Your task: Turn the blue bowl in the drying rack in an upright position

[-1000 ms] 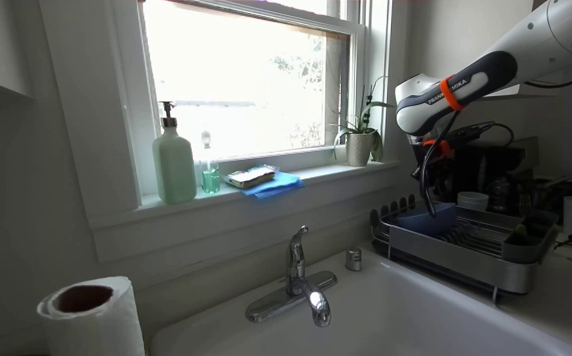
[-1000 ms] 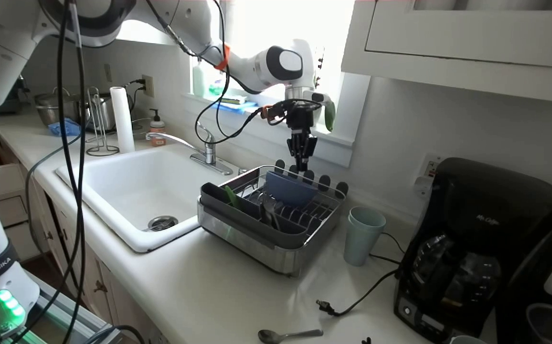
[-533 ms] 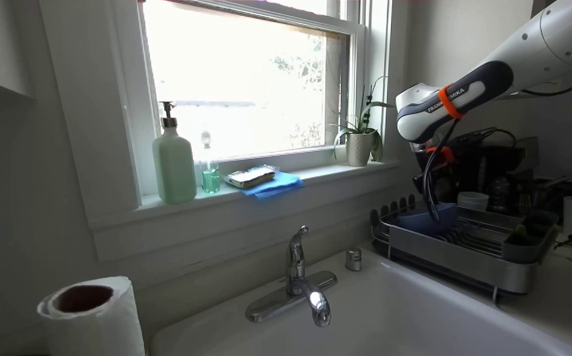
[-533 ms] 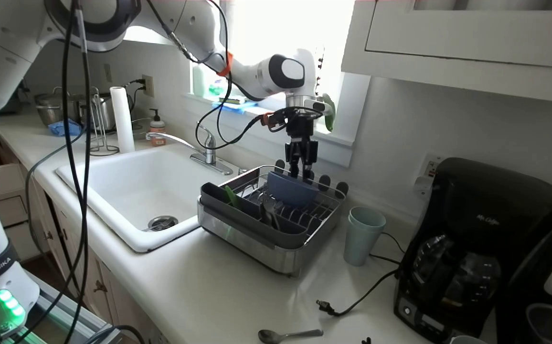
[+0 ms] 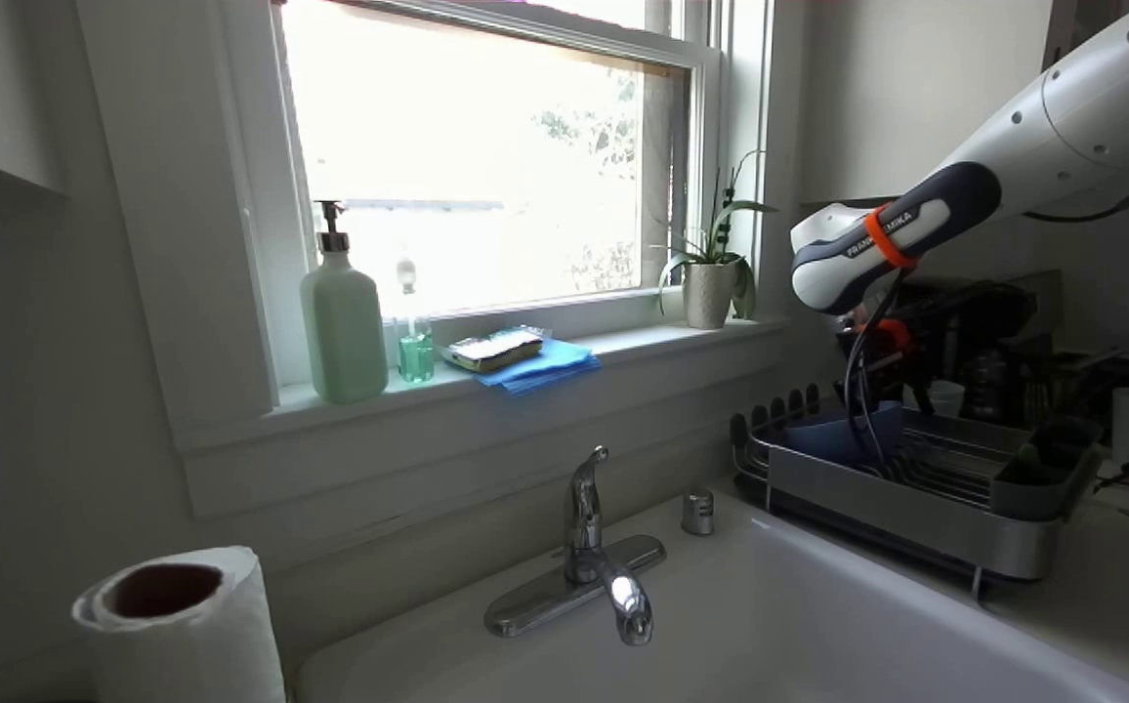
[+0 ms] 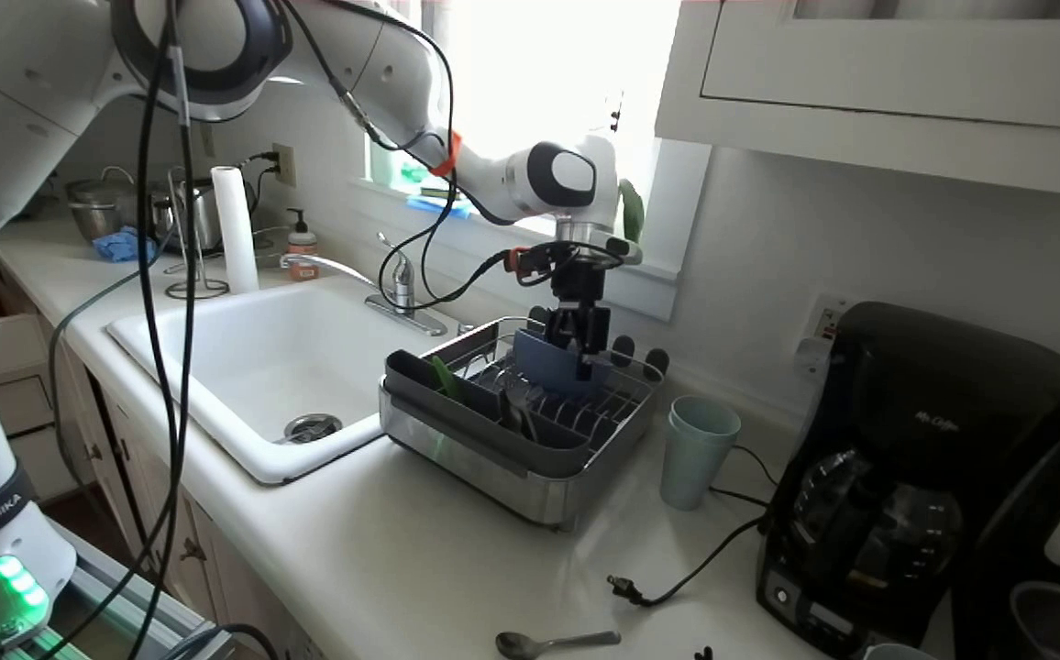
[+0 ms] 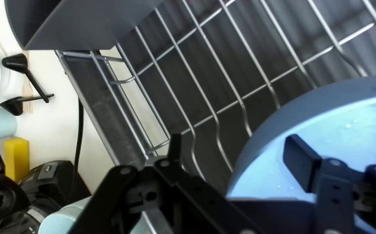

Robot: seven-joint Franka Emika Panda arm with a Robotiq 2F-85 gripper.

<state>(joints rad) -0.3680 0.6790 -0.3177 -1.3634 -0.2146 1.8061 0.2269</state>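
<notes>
Above the kitchen surface [image 6: 402, 541], holding 2 fingers [image 7: 300, 162] apart astride the rim of the blue bowl [image 7: 341, 130], gripping nothing; likely handling light, stiff, slick, calling for pinching there

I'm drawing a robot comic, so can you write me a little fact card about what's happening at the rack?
Main thing: blue bowl
Where: inside the drying rack
How it sits: tilted, not upright yet
Pincer: open, straddling the bowl's rim
Touching the bowl: can't tell
At one end of the rack: grey holder with a green thing in it
Beside the rack: pale blue cups
Farther along: black coffee maker
</notes>
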